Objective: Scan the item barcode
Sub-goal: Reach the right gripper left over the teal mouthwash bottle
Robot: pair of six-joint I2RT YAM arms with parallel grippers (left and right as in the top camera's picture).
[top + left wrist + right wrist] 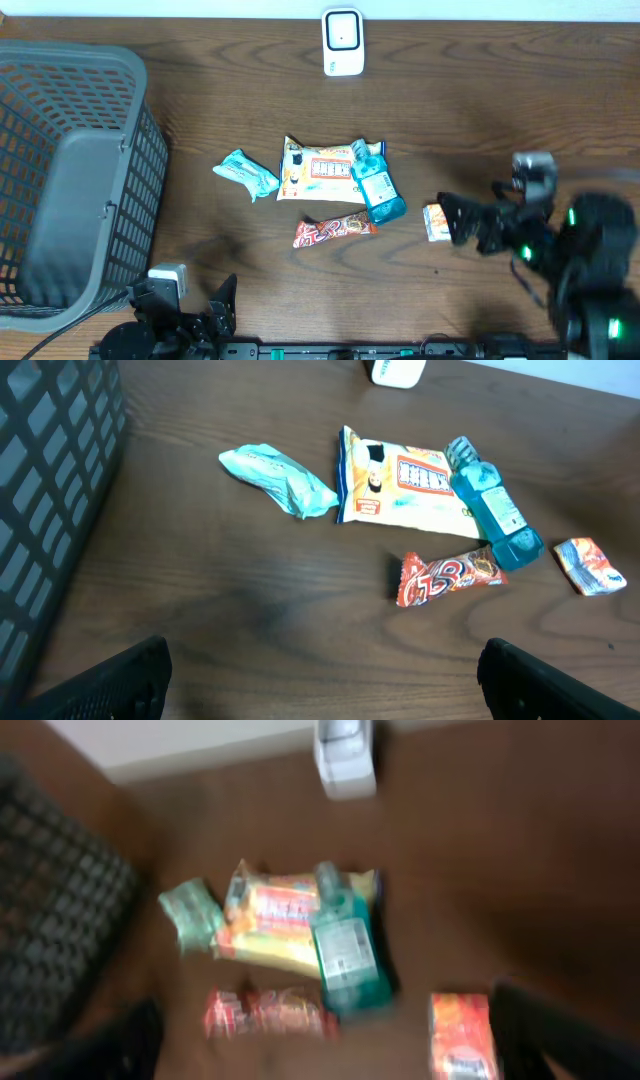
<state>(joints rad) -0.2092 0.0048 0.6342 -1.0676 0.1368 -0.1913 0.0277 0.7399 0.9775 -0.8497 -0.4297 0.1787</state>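
Note:
Several items lie mid-table: a teal packet (247, 174), a yellow snack bag (318, 172), a blue bottle (377, 186) resting on the bag's right end, a red candy bar (334, 231) and a small orange box (435, 221). A white scanner (343, 42) stands at the far edge. My right gripper (457, 222) is open just right of the orange box, and the blurred right wrist view has that box (462, 1035) close to the right finger. My left gripper (195, 308) is open at the near edge, with bare wood between its fingers (120, 678).
A large grey mesh basket (70, 180) fills the table's left side, close to the left arm. The table's far edge meets a pale wall behind the scanner.

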